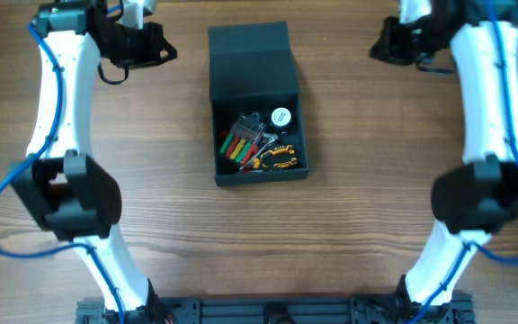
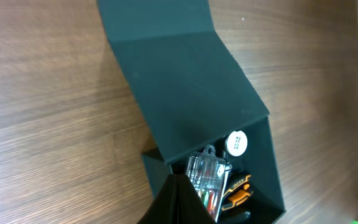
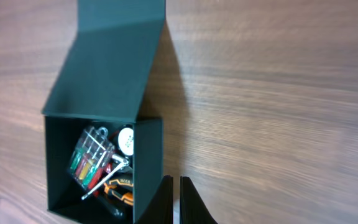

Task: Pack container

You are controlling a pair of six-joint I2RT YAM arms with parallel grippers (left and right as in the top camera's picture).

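Observation:
The container (image 1: 261,175) is a dark teal-grey box in the middle of the table, with its flap lid (image 1: 250,58) folded open toward the far side. Inside lie a clear case of coloured screwdrivers (image 1: 239,139), orange-and-black pliers (image 1: 275,159), a white round disc (image 1: 281,116) and a metal tool. My left gripper (image 1: 162,43) is shut and empty at the far left, apart from the box. My right gripper (image 1: 380,42) is shut and empty at the far right. The box also shows in the left wrist view (image 2: 272,165) and in the right wrist view (image 3: 149,162).
The box stands on a wooden table (image 1: 376,189). Both white arms reach from the near edge along the left and right sides. A black rail (image 1: 268,310) runs along the near edge.

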